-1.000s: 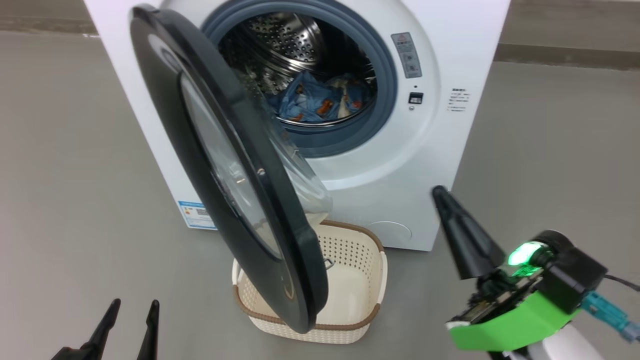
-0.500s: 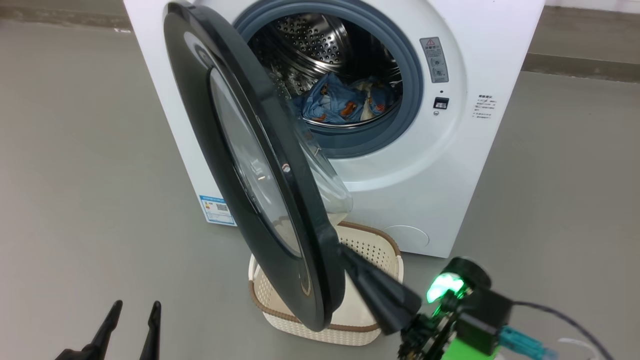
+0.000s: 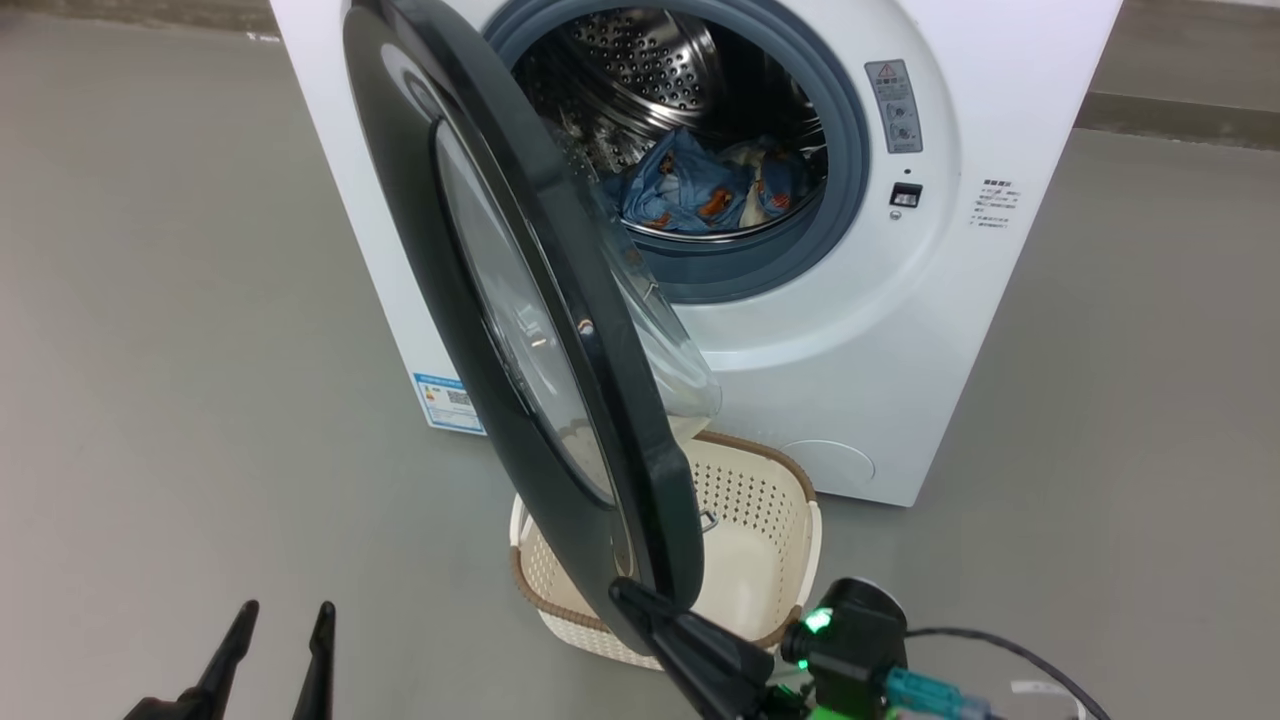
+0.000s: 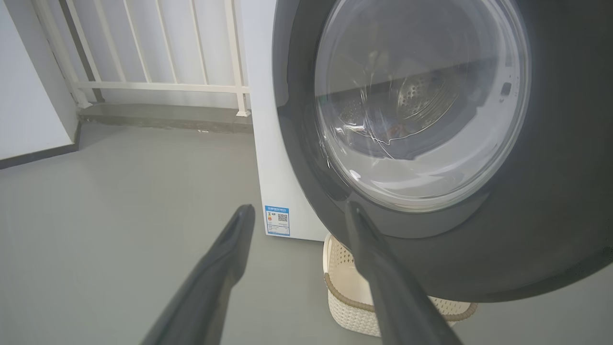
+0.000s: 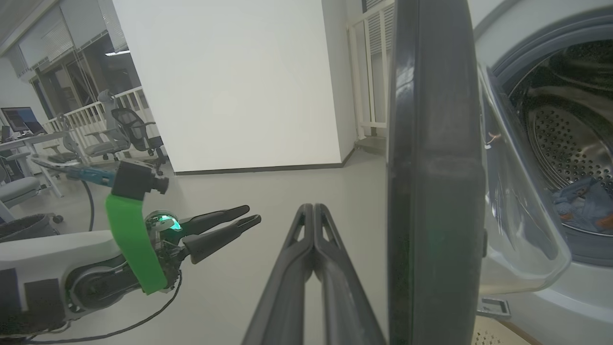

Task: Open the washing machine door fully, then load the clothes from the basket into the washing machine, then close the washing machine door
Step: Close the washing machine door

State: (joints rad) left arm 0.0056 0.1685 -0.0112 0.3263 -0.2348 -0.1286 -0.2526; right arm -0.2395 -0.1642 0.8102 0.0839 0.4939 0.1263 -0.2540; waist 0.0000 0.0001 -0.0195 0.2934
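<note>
Standing ajar: round glossy black-rimmed glass door (image 3: pixel 530 330)
Right jaws: pressed together beside door's lower rim
Left jaws: held apart

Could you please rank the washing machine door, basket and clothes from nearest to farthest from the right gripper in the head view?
1. washing machine door, its lower edge right at the right gripper tip.
2. basket, just beyond, under the door.
3. clothes, up in the drum.

Left end effector (image 5: pixel 253 214) now: two long dark tapering fingers (image 5: pixel 215 217). Bright green band (image 5: pixel 129 239) wraps the wrist, green light (image 5: pixel 165 223) glowing, black camera block (image 5: pixel 139 179) on top, teal plug (image 5: pixel 91 175), black cable (image 5: pixel 88 201), pale forearm (image 5: pixel 38 249).
</note>
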